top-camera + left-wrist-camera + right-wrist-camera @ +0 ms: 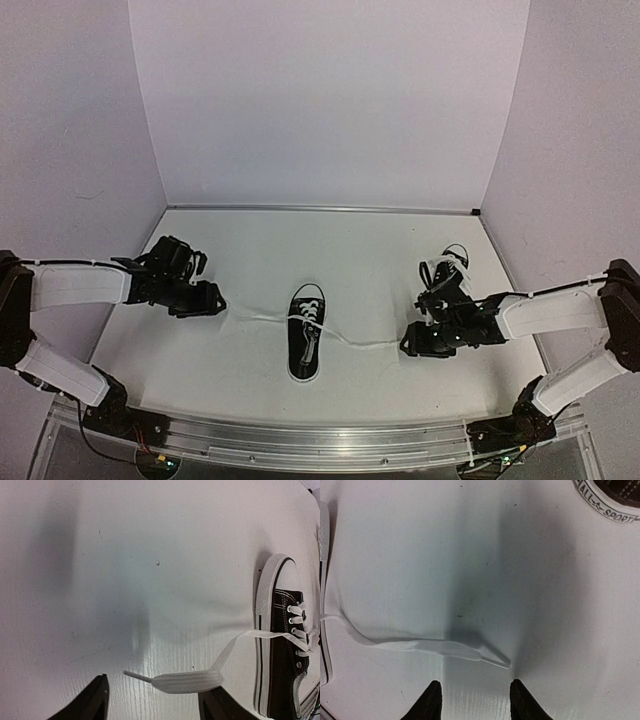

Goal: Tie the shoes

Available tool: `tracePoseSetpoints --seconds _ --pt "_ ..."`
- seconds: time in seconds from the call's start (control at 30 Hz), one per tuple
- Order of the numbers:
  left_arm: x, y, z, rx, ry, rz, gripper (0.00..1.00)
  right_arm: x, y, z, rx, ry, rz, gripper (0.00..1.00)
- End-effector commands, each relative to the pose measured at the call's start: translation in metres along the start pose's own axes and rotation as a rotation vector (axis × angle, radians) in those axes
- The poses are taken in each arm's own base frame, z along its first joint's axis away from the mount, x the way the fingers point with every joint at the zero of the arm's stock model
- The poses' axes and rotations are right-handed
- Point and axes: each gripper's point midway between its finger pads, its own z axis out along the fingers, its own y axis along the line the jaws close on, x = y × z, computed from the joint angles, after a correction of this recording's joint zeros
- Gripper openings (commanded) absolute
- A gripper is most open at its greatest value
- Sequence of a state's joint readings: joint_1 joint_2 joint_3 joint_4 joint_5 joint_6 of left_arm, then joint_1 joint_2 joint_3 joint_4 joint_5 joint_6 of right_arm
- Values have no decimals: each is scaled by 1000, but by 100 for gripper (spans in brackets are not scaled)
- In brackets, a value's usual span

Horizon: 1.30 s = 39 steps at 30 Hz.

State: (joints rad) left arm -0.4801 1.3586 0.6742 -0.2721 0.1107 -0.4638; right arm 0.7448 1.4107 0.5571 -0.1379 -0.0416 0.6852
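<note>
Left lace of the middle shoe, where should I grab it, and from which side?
Probably pinch the lace at the wide flat stretch behind its tip, left gripper coming from above, closing across its width: it sticks up off the table.

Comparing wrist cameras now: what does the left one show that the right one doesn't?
Left wrist only: the middle shoe with toe cap and eyelets, and one lace end sticking up between the open left gripper. Right wrist only: the second shoe, its lettered edge, and the other lace end just ahead of the open right gripper. Both: the white table, the middle shoe's sole, neither lace gripped.
</note>
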Motion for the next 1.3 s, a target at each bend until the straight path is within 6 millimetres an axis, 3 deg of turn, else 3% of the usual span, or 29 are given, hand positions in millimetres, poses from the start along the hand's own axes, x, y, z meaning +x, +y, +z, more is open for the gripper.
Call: tracePoseSetpoints --seconds 0.0,0.07,0.1,0.23,0.33,0.43,0.57,0.73,0.8,0.93,1.1,1.27 --pt "-28 -15 -32 47 -142 47 77 -24 25 -19 -99 -73 -43 66" --pt "-37 -19 -45 59 -196 60 96 -32 34 -32 -140 -109 -70 76" --pt "-42 -21 -53 64 -230 66 99 -37 41 -40 -169 -125 -91 80" --pt "-63 -19 -86 36 -377 65 99 -54 64 -70 -267 -202 -160 96" --pt "-76 -7 -108 -27 -477 11 100 -63 76 -86 -311 -238 -202 98" --pt "-84 19 -129 -140 -579 -113 100 -69 84 -93 -334 -256 -229 98" --pt "-83 48 -135 -278 -603 -227 100 -77 87 -99 -331 -278 -244 98" --pt "-77 66 -127 -410 -545 -222 100 -82 89 -108 -332 -306 -259 98" --pt "-80 53 -119 -349 -528 -122 100 -85 89 -115 -333 -327 -265 98" --pt "-83 1 -108 -85 -495 91 100 -98 87 -134 -328 -411 -239 98" --pt "-58 -60 -68 216 -350 333 100 -107 79 -150 -306 -484 -204 98" --pt "-33 -87 -16 193 -227 592 93 -102 88 -136 -329 -415 -214 98"
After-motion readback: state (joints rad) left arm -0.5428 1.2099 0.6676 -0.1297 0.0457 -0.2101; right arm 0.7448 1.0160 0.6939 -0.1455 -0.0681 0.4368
